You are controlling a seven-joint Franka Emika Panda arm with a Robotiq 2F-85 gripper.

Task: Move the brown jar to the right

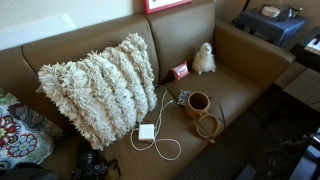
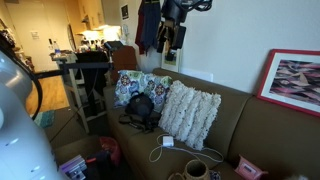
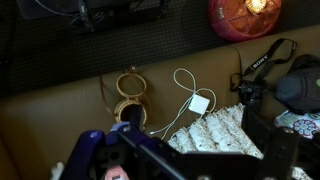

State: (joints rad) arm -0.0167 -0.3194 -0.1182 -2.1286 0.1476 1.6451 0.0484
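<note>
Brown leather covers the sofa seat (image 1: 243, 92), and the brown jar (image 1: 197, 103) stands upright on it near the front edge, mouth open to the ceiling. Its tan ring lid (image 1: 208, 126) lies flat just in front of it, touching or nearly touching the jar's side. A small dark patterned square (image 1: 184, 96) sits right beside the jar, towards the back. A white charger (image 1: 147, 132) lies near the jar, its cable looping over the leather between the jar and a shaggy cream pillow (image 1: 100, 88). Further back, against the backrest, are a small red box (image 1: 180, 71) and a fluffy white toy (image 1: 204, 58), both well apart from the jar.

In an exterior view the hand (image 2: 172, 50) hangs high in the air, well above the pillows and far from the jar (image 2: 197, 170). In the wrist view the hand (image 3: 125, 165) is a dark blur at the bottom edge, with the jar (image 3: 128, 111) and the ring lid (image 3: 130, 85) beyond it. The fingers are wide apart. A black camera (image 3: 255, 88) rests at the pillow's far side.
</note>
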